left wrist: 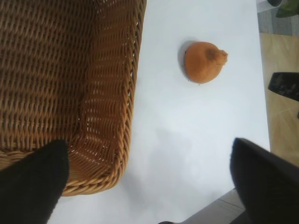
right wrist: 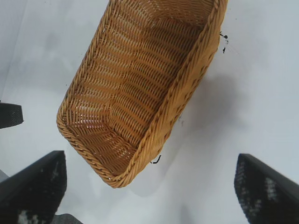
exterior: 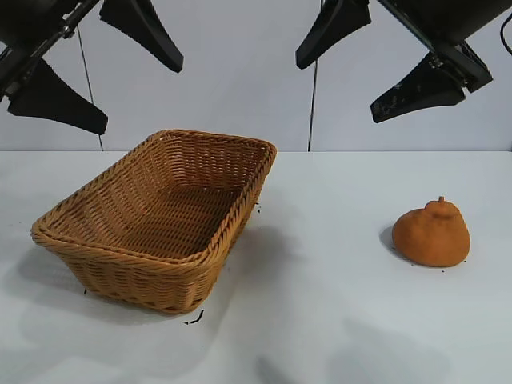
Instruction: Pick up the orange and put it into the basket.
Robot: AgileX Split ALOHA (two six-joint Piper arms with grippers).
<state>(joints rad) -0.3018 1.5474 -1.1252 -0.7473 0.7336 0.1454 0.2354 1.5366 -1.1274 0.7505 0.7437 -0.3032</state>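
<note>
I am looking at the orange (exterior: 432, 234) sitting alone on the white surface (exterior: 336, 320), well apart from the basket (exterior: 128, 272), off that basket's long side on the right arm's half. It is resting on its broad base with the knobbed neck and stem pointing up. I am judging it light and fairly firm, with a matte, lumpy skin that should not slip much, though a hard squeeze could bruise it. I am planning to take hold across the wide lower body rather than the narrow neck, where the fingers would likely slide off.

Both arms are hanging high above the surface. The right pincer (exterior: 376, 60) is standing wide open and holding nothing, up and somewhat toward the basket from the orange; the left pincer (exterior: 100, 68) is likewise wide open and empty, above the basket's far end.

Nothing is crowding the orange, so I am seeing free room to descend on it from any side. In the left wrist view the surface's edge is running beyond the orange from the basket, so I am wary of nudging it that way. The basket's braided rim is flaring outward, so the carry needs to clear it.
</note>
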